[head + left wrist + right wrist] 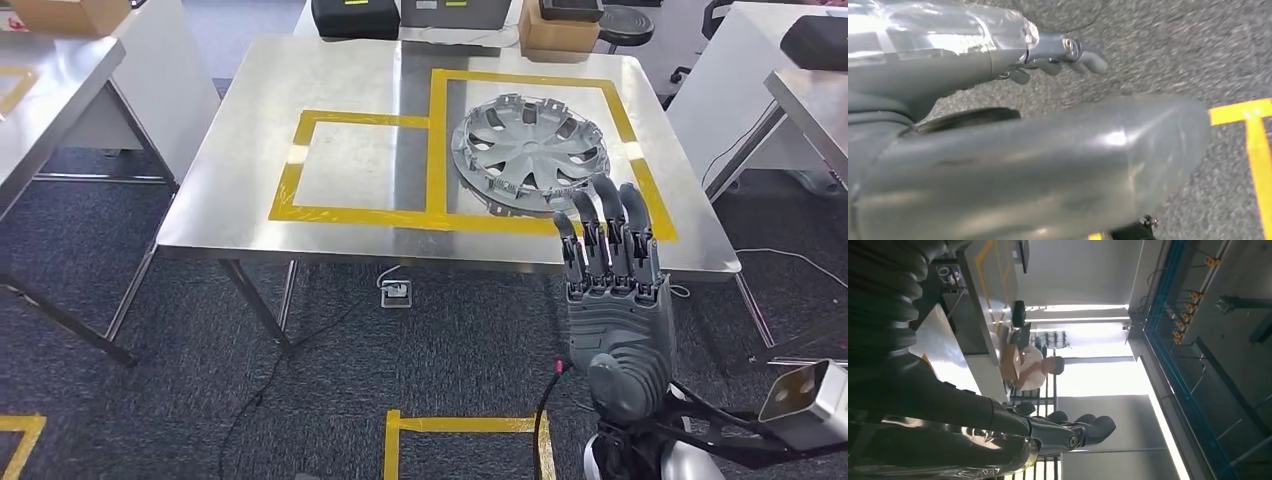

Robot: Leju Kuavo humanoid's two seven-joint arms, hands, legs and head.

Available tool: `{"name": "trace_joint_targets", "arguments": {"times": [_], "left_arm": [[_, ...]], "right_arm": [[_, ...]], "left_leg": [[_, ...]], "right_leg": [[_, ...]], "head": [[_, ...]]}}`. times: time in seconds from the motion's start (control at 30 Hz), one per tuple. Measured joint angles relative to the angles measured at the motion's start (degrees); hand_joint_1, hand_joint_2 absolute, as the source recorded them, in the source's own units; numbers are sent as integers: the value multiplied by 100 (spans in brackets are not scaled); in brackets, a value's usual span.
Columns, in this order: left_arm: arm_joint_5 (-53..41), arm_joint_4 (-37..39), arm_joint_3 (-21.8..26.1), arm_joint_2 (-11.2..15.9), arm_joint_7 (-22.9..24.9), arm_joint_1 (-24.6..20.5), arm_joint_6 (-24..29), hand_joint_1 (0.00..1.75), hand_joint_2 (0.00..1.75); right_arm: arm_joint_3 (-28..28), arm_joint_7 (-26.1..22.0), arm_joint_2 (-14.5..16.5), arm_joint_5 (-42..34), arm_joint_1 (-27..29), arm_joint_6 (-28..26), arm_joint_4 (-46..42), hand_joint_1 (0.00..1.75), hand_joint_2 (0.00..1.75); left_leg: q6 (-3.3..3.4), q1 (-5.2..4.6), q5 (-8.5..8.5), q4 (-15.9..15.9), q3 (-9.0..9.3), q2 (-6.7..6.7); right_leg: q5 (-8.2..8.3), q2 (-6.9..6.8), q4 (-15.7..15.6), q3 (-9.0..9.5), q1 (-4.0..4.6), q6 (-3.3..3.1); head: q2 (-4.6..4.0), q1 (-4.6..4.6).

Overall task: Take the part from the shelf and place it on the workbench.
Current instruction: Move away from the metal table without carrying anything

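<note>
A silver wheel cover lies flat on the steel workbench, inside the larger yellow tape rectangle on the right side. My right hand is raised at the bench's near edge, just in front of the wheel cover. Its fingers point straight up, side by side, and hold nothing. The right wrist view also has this hand empty, with its fingers stretched out. My left hand hangs over the grey carpet with loosely extended fingers and nothing in it.
Steel tables stand to the left and right. Behind the bench are a black case, a cardboard box and a stool. A power socket with cables lies under the bench. A person sits farther off.
</note>
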Motion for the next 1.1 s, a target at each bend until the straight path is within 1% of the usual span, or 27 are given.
{"name": "trace_joint_targets", "arguments": {"times": [0.03,0.07,0.1,0.13,0.17,0.2,0.23,0.3,0.33,0.4,0.43,0.47,0.5,0.53,0.57,0.6,0.63,0.67,0.7,0.73,0.8,0.83,0.9,0.93,0.97,1.07,1.1], "left_arm": [[-3,-1,1,1,35,-1,-38,0,0],[-14,0,1,3,82,-2,-80,0,0],[-37,1,1,7,148,-1,-122,0,0],[-68,1,1,13,224,0,-162,0,0],[-102,2,0,22,297,-1,-196,0,0],[-133,1,-1,31,353,-2,-219,0,0],[-153,0,-1,36,392,-5,-231,0,0],[-176,-1,-1,46,392,-13,-222,0,0],[-182,-1,-2,54,361,-16,-203,0,0],[-187,-1,-3,83,253,-12,-146,0,0],[-191,-1,-4,98,200,-7,-114,0,0],[-193,-1,-4,114,163,-3,-78,0,0],[-196,-1,-5,134,140,-5,-43,0,0],[-197,-1,-5,155,128,-4,-16,0,0],[-197,-1,-5,179,127,-4,1,0,0],[-197,-1,-5,207,129,-4,8,0,0],[-197,-1,-5,234,133,-4,8,0,0],[-197,-1,-5,262,144,-5,9,0,0],[-197,-1,-5,291,159,-7,11,0,0],[-197,-1,-5,315,175,-11,19,0,0],[-198,-2,-4,361,199,-22,49,0,0],[-199,-2,-4,380,204,-28,63,0,0],[-201,-3,-5,409,217,-26,75,0,0],[-201,-3,-5,421,222,-25,77,0,0],[-201,-3,-5,431,228,-24,78,0,0],[-201,-3,-5,456,233,-30,81,0,0],[-201,-3,-5,462,233,-28,90,0,0]], "right_arm": [[17,9,35,-32,0,31,39,0,0],[43,23,75,-32,0,36,88,0,0],[84,42,116,2,0,8,151,0,0],[140,62,155,65,0,-48,213,0,0],[206,77,190,157,-1,-129,273,0,0],[267,87,220,237,-3,-205,320,0,0],[325,88,247,298,-5,-285,357,0,0],[391,56,275,318,-3,-438,403,0,0],[411,3,281,271,8,-519,417,0,0],[411,-169,280,109,42,-618,422,0,0],[398,-266,280,27,65,-640,422,0,0],[376,-350,280,-36,91,-641,422,0,0],[350,-421,281,-92,125,-630,423,0,0],[324,-476,280,-140,167,-610,427,0,0],[305,-518,279,-175,204,-588,436,0,0],[295,-551,279,-199,234,-565,447,0,0],[289,-582,278,-216,256,-544,461,0,0],[280,-612,278,-227,278,-528,475,0,0],[269,-646,279,-238,300,-512,487,0,0],[258,-682,279,-251,320,-496,497,0,0],[240,-749,281,-287,345,-462,511,0,0],[237,-774,284,-303,354,-446,519,0,0],[227,-803,292,-319,381,-421,540,0,0],[219,-810,297,-322,397,-415,552,0,0],[210,-814,301,-324,410,-411,564,0,0],[197,-821,309,-340,426,-400,602,0,0],[197,-828,311,-352,427,-391,617,0,0]], "left_leg": [[27,-23,75,4,-92,7],[39,-50,149,8,-187,14],[49,-80,223,12,-283,23],[56,-114,294,16,-379,32],[60,-147,363,17,-469,40],[61,-173,427,17,-542,45],[56,-200,484,19,-602,51],[26,-203,601,21,-682,68],[0,-191,663,16,-712,79],[-58,-169,755,0,-761,82],[-92,-165,670,51,-800,67],[-128,-160,478,184,-851,48],[-166,-139,180,431,-919,28],[-209,-112,-146,763,-988,14],[-247,-81,-377,1120,-1040,11],[-286,-50,-465,1426,-1061,11],[-323,-22,-391,1605,-1025,14],[-357,4,-209,1612,-908,17],[-390,30,-24,1434,-695,22],[-423,53,36,1099,-411,26],[-409,59,-142,346,112,22],[-370,47,-261,124,235,16],[-241,31,-262,26,215,11],[-186,33,-204,25,169,13],[-133,38,-137,18,108,17],[-59,35,68,19,-123,21],[-57,27,134,23,-206,21]], "right_leg": [[-281,2,380,-59,0,8],[-436,3,712,-87,1,4],[-442,4,915,-57,5,-17],[-324,6,933,49,16,-56],[-153,10,750,241,40,-118],[-8,21,403,516,82,-202],[39,30,-57,833,131,-303],[-37,42,-806,1287,211,-419],[-77,41,-988,1369,234,-437],[21,26,-1077,1326,234,-430],[100,13,-1107,1279,218,-441],[181,-3,-1134,1216,195,-453],[251,-19,-1142,1142,176,-459],[314,-26,-1128,1049,171,-470],[375,-36,-1107,957,165,-467],[439,-45,-1077,851,157,-453],[502,-51,-1036,734,145,-434],[556,-54,-980,607,127,-408],[602,-56,-909,477,106,-375],[635,-57,-826,357,93,-341],[691,-60,-676,191,84,-272],[730,-62,-639,150,85,-241],[811,-56,-629,106,67,-172],[760,-43,-602,73,54,-139],[599,-29,-486,24,43,-104],[-228,-4,433,-161,36,-32],[-366,-1,744,-176,36,-25]], "head": [[0,27],[0,46],[0,58],[0,69],[0,77],[0,81],[0,75],[0,49],[0,45],[0,73],[0,74],[0,53],[0,21],[0,-17],[0,-44],[0,-60],[0,-72],[0,-79],[0,-86],[0,-93],[0,-103],[0,-96],[0,-73],[0,-67],[0,-54],[0,30],[0,58]]}}
